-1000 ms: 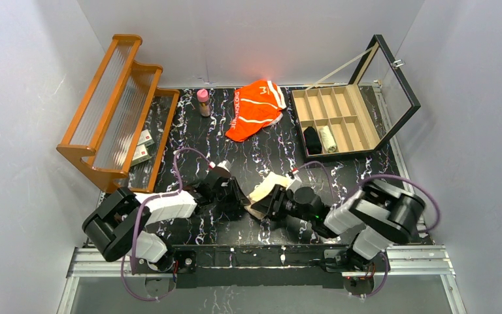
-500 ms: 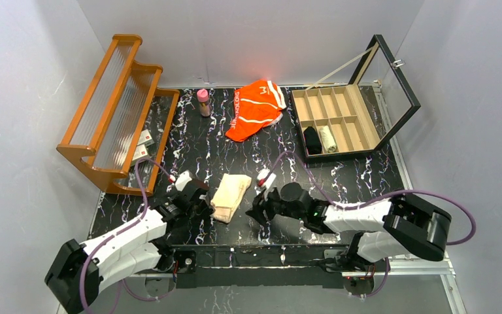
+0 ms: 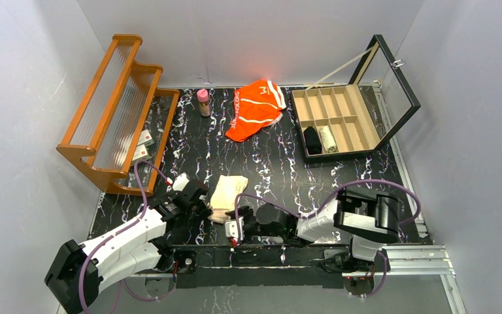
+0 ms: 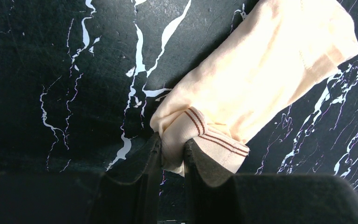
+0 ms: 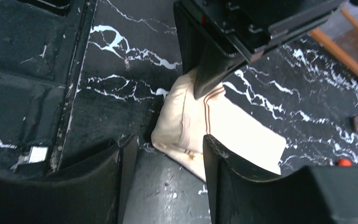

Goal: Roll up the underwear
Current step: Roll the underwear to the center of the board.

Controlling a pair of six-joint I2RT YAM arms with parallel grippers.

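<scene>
The beige underwear (image 3: pixel 230 191) lies folded into a narrow strip on the black marbled table, near the front edge. My left gripper (image 3: pixel 206 208) is shut on its near end, where the brown-striped waistband bunches between the fingers (image 4: pixel 172 151). My right gripper (image 3: pixel 237 224) is open and empty, low over the table just short of that same end (image 5: pixel 168 151). The cloth (image 5: pixel 223 126) lies just beyond its fingertips. The orange underwear (image 3: pixel 256 109) with white stripes lies crumpled at the back middle, away from both grippers.
A wooden rack (image 3: pixel 114 111) stands at the back left with small boxes (image 3: pixel 142 147) under it. A pink-capped bottle (image 3: pixel 203 103) stands beside the orange garment. An open compartment box (image 3: pixel 340 121) at the back right holds a dark roll and a pale roll.
The beige cloth, between both grippers a second ago, still lies on the table. My right arm has swung from the cloth's right side to its near end. The left gripper stays put.
</scene>
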